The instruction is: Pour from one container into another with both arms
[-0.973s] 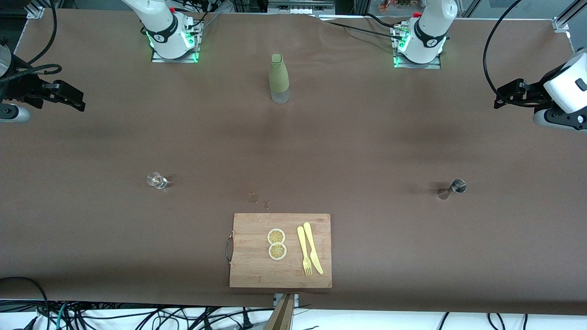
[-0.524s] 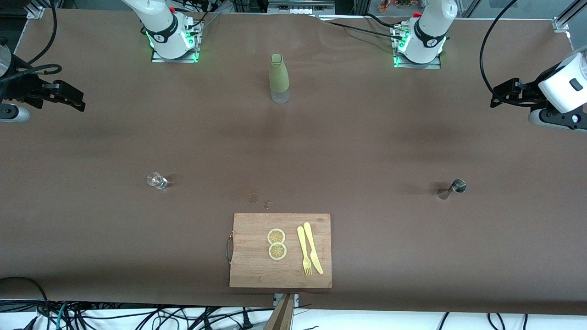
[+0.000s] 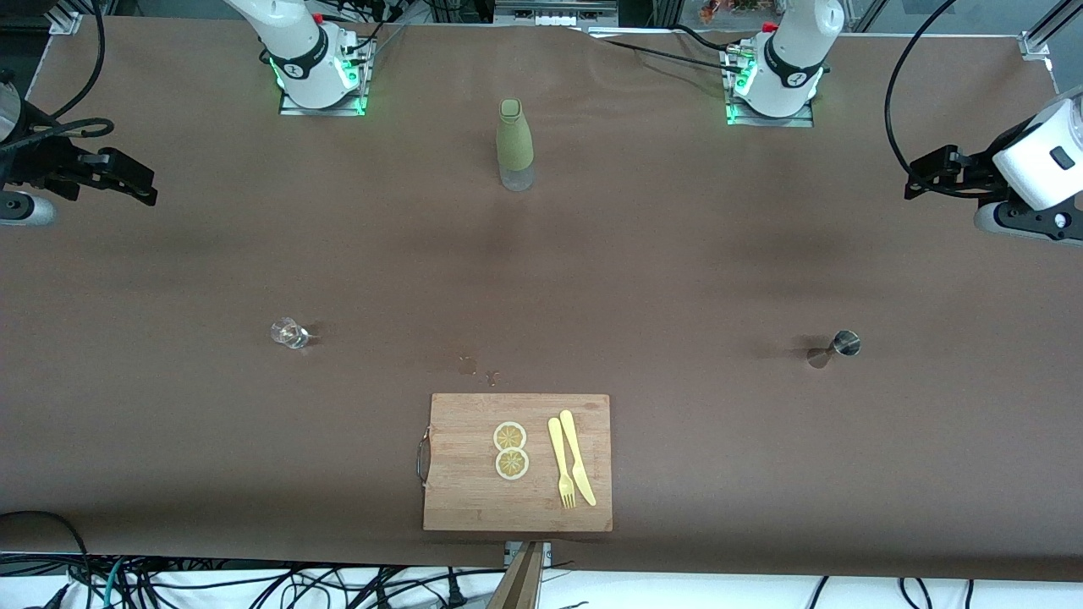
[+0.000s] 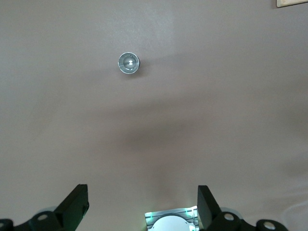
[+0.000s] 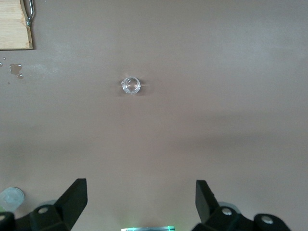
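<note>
A rectangular wooden cutting board (image 3: 517, 462) carries two lemon slices (image 3: 510, 449), a yellow plastic fork (image 3: 559, 463) and knife (image 3: 578, 458). Farther off stand a small clear glass (image 3: 288, 332) and a steel jigger (image 3: 844, 342), well apart. Farthest, an olive-sleeved bottle (image 3: 514, 144). Left gripper (image 4: 143, 202) and right gripper (image 5: 142, 198) hover wide apart, empty.

Even overhead light, soft shadows, sharp focus
</note>
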